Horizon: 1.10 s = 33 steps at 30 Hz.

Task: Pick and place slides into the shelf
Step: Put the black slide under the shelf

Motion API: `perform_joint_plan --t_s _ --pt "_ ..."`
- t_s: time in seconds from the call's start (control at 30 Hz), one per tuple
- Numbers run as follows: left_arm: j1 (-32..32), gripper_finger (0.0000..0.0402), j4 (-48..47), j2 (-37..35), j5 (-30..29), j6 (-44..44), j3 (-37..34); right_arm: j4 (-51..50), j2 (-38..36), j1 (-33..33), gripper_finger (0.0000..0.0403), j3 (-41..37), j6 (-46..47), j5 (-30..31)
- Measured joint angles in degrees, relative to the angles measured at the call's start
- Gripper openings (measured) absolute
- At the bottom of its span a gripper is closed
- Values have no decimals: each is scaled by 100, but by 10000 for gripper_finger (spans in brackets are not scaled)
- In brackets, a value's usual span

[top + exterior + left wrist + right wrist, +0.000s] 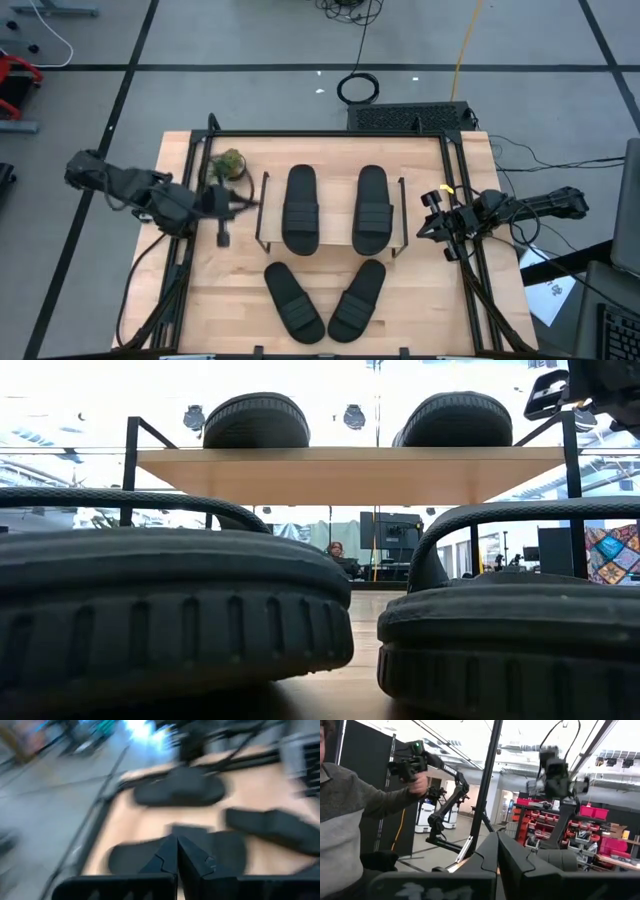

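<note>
Two black slides (300,208) (371,208) lie sole-down, side by side, on the shelf's (335,245) top board. In the low view they are the slides (255,420) (450,418) on the board (350,472). Two more slides (293,300) (358,300) rest on the table at its near edge, angled toward each other, and fill the low view (170,610) (510,630). My left gripper (248,204) (177,857) is shut, empty, just left of the shelf. My right gripper (428,216) (497,852) is shut, empty, just right of the shelf and raised (590,390).
A small green object (230,165) sits on the table behind the left gripper. Black frame rails (460,200) run along the table's sides. A person (350,820) holding a hand controller is at the table's near side. Bare wood lies left and right of the near slides.
</note>
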Motion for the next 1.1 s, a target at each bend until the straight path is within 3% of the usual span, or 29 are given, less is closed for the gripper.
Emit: perform_joint_plan --t_s 0.1,0.23,0.33,0.47,0.67,0.87,0.97,1.1 --pt "126 1 1822 -331 1098 700 -1217 2 2 0 0 -2 -113 2" --pt "578 0 3409 -353 2343 1191 -2292 22 13 0 0 0 -198 57" --pt "911 0 4183 -293 2699 1241 -2767 37 13 0 0 0 -214 181" --pt "1054 0 4897 -313 2587 1473 -3198 47 26 0 0 0 -269 179" --pt "569 0 5695 -608 1950 1905 -3964 -19 27 0 0 0 -266 177" --pt "25 0 5499 -1236 573 1938 -4403 -197 80 0 0 0 -323 178" --pt "-147 0 5218 -1605 275 1958 -4410 -201 135 2 0 0 -439 266" --pt "-252 0 5029 -1927 199 2027 -4412 -550 258 4 0 199 -484 880"
